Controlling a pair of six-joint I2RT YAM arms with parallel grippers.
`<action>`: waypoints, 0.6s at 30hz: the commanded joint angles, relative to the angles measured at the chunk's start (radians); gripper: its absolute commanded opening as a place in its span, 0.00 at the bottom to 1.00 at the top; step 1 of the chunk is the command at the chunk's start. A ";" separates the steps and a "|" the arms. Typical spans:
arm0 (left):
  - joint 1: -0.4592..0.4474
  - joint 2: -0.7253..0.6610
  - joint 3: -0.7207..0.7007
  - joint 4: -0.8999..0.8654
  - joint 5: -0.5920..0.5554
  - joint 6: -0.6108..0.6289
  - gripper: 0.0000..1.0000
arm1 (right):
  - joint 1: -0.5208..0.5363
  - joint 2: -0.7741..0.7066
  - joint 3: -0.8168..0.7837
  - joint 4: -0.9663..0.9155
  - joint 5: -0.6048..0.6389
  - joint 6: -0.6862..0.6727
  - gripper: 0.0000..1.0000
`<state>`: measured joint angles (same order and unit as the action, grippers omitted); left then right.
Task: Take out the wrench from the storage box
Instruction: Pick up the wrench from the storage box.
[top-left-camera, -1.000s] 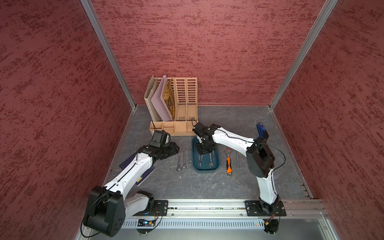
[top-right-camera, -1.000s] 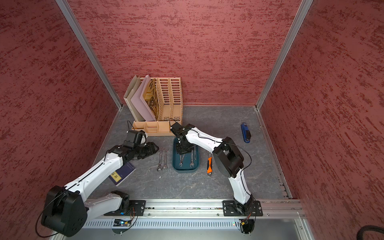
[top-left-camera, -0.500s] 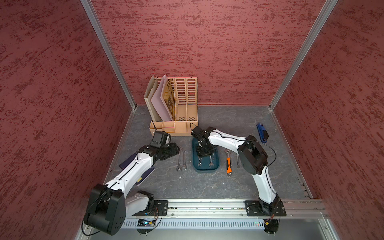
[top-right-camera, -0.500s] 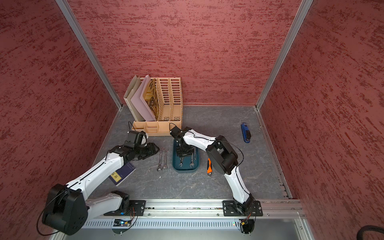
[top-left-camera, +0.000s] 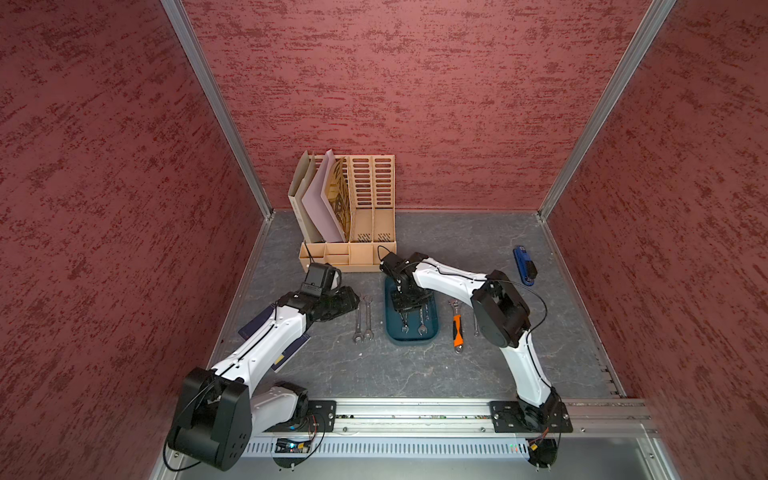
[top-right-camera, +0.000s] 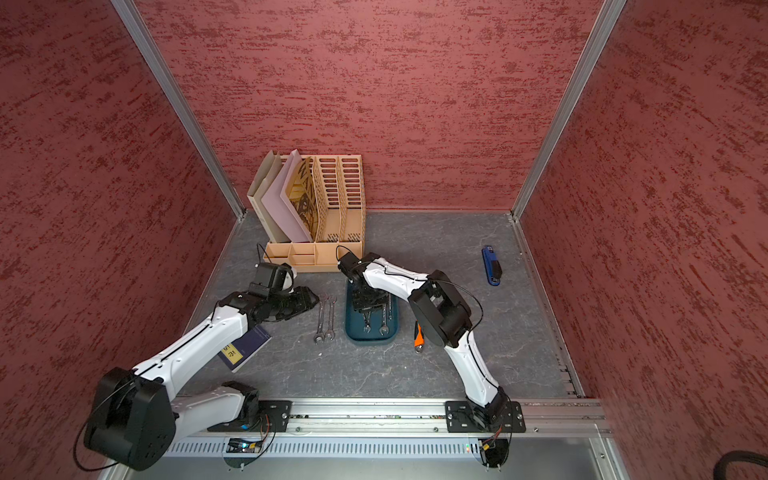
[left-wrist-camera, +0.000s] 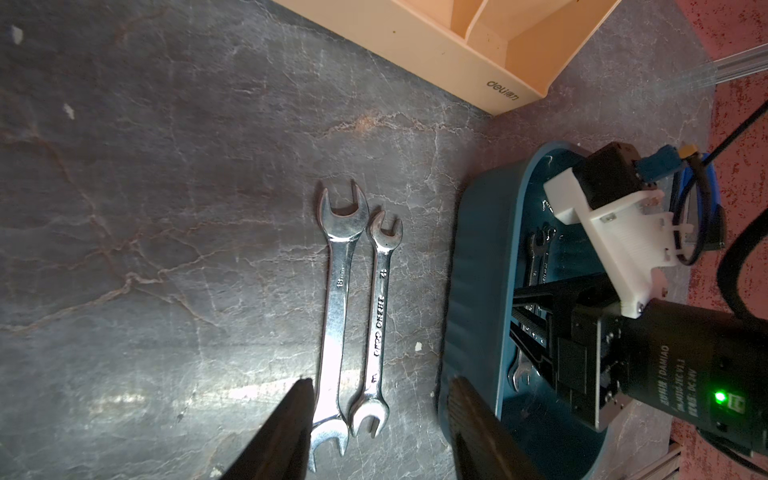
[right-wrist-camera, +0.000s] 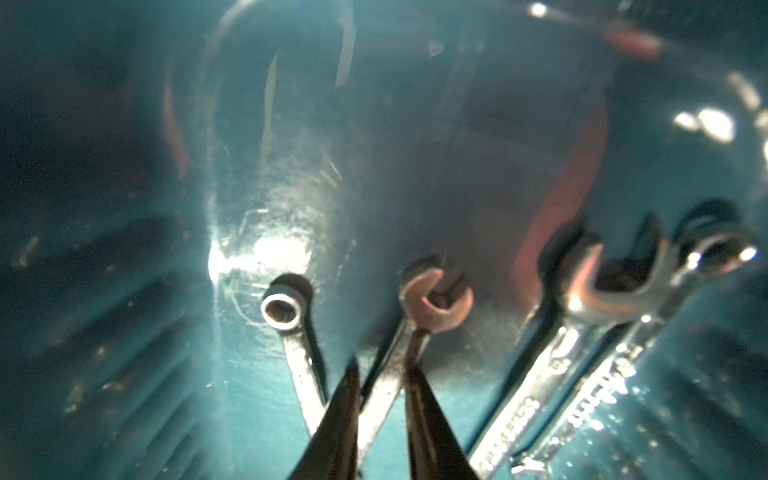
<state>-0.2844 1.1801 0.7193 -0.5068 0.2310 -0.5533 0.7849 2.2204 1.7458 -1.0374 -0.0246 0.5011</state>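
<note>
Grey tabletop (top-left-camera: 415, 374); storage box (top-left-camera: 411, 337): right gripper (right-wrist-camera: 382, 370) inside, closing on 1 wrench (right-wrist-camera: 399, 340); left gripper (left-wrist-camera: 380, 381) beside it, jaws apart.

The dark grey, veined tabletop (top-left-camera: 415, 370) carries a beige organizer (top-left-camera: 349, 253) at the back. Just in front of it sits the teal box (top-left-camera: 411, 337), lengthwise front to back. Left of the box lie a larger wrench (top-left-camera: 358, 320) and a smaller wrench (top-left-camera: 368, 318), side by side and parallel to it. On its right lie an orange-handled adjustable wrench (top-left-camera: 457, 328) and, just beyond, a slim wrench (top-left-camera: 476, 324). A blue tool (top-left-camera: 524, 266) lies well apart at the far right, and a dark book (top-left-camera: 291, 353) near the left edge.
</note>
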 joint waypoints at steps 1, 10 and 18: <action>0.008 0.003 -0.008 0.020 0.004 -0.005 0.54 | 0.005 0.057 0.004 0.017 0.055 -0.033 0.20; 0.010 -0.002 -0.009 0.014 0.003 -0.005 0.54 | 0.005 0.058 0.058 -0.010 0.074 -0.077 0.14; 0.011 -0.002 -0.006 0.011 0.002 -0.004 0.54 | 0.005 0.026 0.074 -0.032 0.078 -0.093 0.12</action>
<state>-0.2821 1.1801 0.7189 -0.5072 0.2310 -0.5533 0.7849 2.2425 1.7927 -1.0515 0.0082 0.4248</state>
